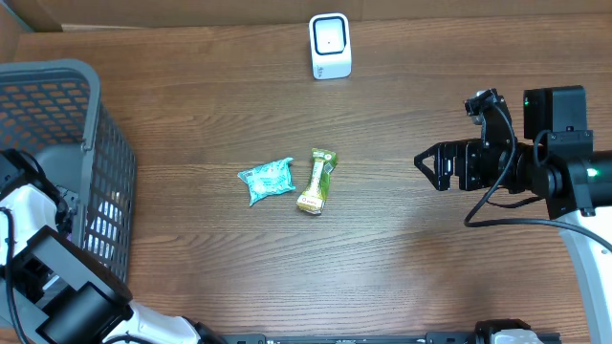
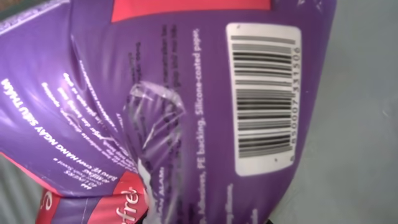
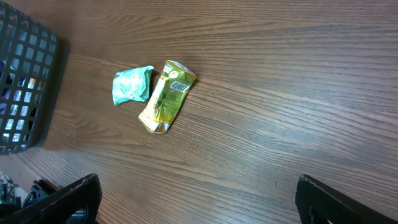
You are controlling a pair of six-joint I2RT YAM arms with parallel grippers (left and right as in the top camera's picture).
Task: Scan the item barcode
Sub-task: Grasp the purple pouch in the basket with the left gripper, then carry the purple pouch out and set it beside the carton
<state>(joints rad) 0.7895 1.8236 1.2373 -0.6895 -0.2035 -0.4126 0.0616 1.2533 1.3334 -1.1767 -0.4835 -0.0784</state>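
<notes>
A purple plastic package [image 2: 186,106] fills the left wrist view, its white barcode label [image 2: 264,99] facing the camera. My left gripper [image 2: 210,219] is shut on the purple package at its bunched lower edge, and its fingers are almost wholly hidden behind the plastic. In the overhead view my left arm [image 1: 43,268] reaches into the grey basket [image 1: 57,86], where mesh hides the gripper. A white scanner [image 1: 330,45] stands at the table's far edge. My right gripper [image 1: 430,164] [image 3: 199,205] hovers open over bare wood at the right, holding nothing.
A teal packet [image 1: 268,180] [image 3: 132,85] and a yellow-green packet [image 1: 317,180] [image 3: 166,96] lie side by side mid-table. The basket's mesh wall [image 3: 25,81] stands at the left edge.
</notes>
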